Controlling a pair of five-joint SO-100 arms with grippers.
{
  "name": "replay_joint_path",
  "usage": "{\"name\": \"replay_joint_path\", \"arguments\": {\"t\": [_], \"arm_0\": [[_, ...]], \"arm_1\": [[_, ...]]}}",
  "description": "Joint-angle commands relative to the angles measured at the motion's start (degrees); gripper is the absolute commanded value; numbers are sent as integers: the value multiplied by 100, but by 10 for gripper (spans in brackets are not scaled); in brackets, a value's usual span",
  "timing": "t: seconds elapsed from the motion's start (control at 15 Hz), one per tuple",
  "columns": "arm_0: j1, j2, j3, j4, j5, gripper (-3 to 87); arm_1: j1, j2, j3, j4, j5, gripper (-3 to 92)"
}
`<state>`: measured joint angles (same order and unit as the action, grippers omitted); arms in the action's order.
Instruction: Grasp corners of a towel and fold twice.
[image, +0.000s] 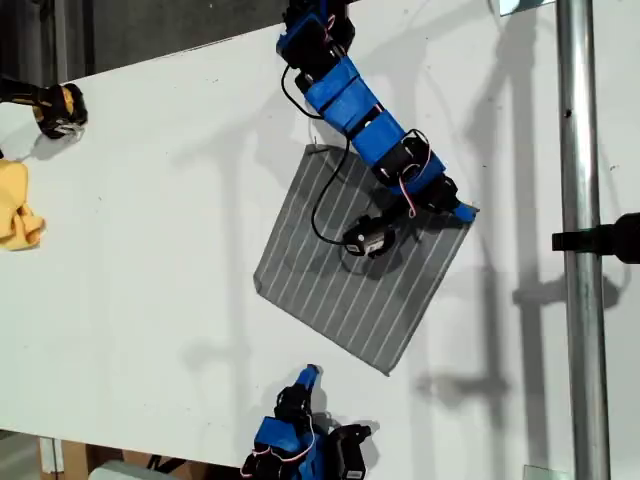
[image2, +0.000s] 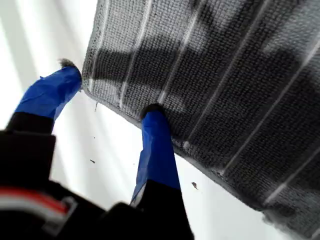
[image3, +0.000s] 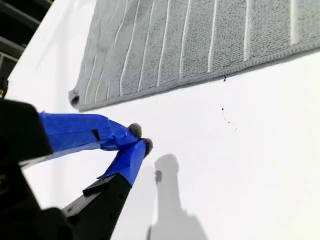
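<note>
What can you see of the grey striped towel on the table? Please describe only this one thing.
The towel is a thin dark-grey cloth with narrow white stripes and a hemmed edge. It looks woven and slightly rough. It lies flat and unfolded on the white table, turned like a diamond in the exterior view. My first gripper is open at one corner, one fingertip on the edge. My second gripper is shut, apart from the towel.
</note>
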<state>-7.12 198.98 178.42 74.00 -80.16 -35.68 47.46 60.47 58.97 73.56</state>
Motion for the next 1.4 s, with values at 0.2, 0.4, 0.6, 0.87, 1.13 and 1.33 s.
{"name": "replay_joint_path", "arguments": {"t": [0.2,0.4,0.6,0.87,1.13,1.33], "arm_0": [[-44,26,35,0,-35,-15],[-26,26,35,0,-35,-15],[-53,26,35,0,0,-15],[-53,26,35,0,0,-15],[-53,26,35,-9,0,-15],[-53,26,35,-9,0,-15]], "arm_1": [[149,-940,-396,167,-9,258],[334,-1336,-396,923,167,261],[334,-1441,-422,1345,290,248],[272,-958,-431,1345,387,6],[264,-360,53,1371,360,2],[404,483,510,1556,299,5]]}}
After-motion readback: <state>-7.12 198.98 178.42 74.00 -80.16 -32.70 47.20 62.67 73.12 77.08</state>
